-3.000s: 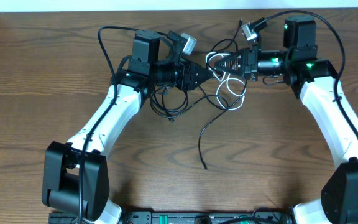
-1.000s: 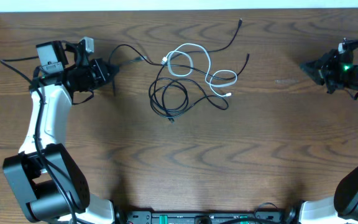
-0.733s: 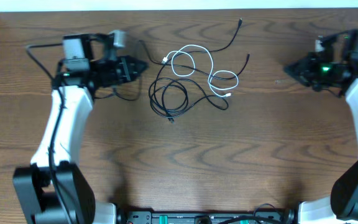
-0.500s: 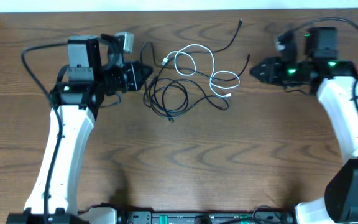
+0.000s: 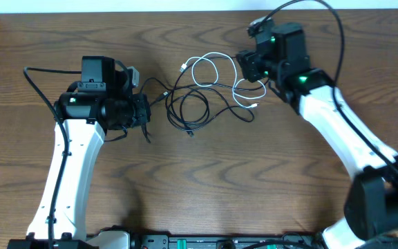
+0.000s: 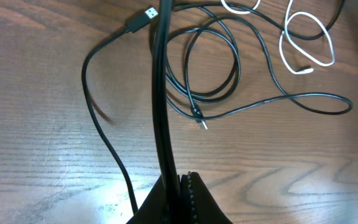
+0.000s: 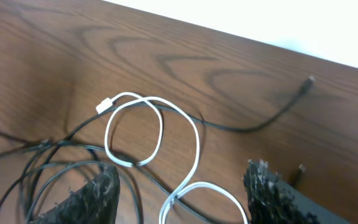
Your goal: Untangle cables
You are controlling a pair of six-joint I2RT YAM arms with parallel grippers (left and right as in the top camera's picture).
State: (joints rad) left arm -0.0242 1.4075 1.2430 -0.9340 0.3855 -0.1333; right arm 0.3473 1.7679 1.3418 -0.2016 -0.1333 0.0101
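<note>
Overhead view of a wooden desk (image 5: 254,180) with two robot arms reaching in from either side towards the cables (image 5: 206,90), which lie in a loose tangle at the far middle of the desk.

The white cable (image 7: 196,142) runs roughly left to right across the far side of the tangle in several loops, its small plug end at the left. The right fingers (image 7: 98,196) are spread wide and empty, poised over the right-hand loops. In the right wrist view a strand of the white cable passes into the gap between them, but a grasp there still needs the tilted hand to move forward as well as a good way down. This arm is clearly the nearer one to the white cable.

The black coil (image 6: 235,62) sits nearer and to the left of the white loops, overlapping them where the two cross. The left fingers (image 6: 180,186) are pressed tightly together just to the left of the coil, pointing right towards it. A thick black cord runs away from their tips in the left wrist view (whether it is pinched between them or simply lies alongside cannot be told). A black USB plug (image 6: 143,14) lies just beyond, its thin lead trailing back past the left fingers towards the near side.

One more black strand reaches out to the far right edge of the tangle, ending in a small plug.
</note>
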